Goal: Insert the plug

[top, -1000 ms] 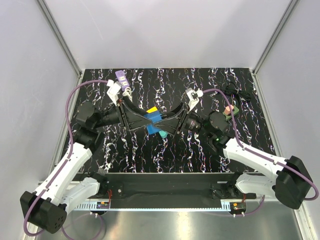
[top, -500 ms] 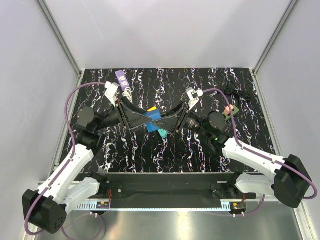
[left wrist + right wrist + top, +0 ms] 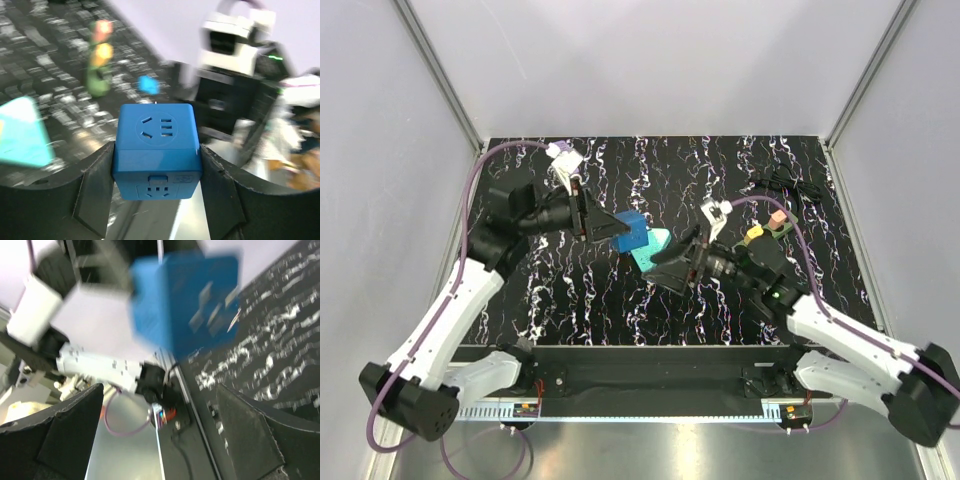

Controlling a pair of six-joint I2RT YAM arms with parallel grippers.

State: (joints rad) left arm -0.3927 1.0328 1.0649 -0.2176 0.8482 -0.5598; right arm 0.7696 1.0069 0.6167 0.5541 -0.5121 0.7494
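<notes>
My left gripper is shut on a blue cube socket, its two black fingers pressing the cube's sides. The cube hangs above the middle of the table, with socket holes on its front and top faces. My right gripper stands open just right of the cube and nearer the table's front edge, with nothing between its fingers. In the right wrist view the cube is a blur ahead of the jaws. A black plug-like piece with a cable lies at the back right.
A teal wedge-shaped piece sits right beside the cube, between the two grippers. A green, yellow and pink object lies at the right. A purple piece is at the back left. Grey walls enclose the black marbled table.
My right gripper has opened, let go of the blue cube and drawn back to the right. My left arm keeps the cube and has swung it slightly towards the back.
</notes>
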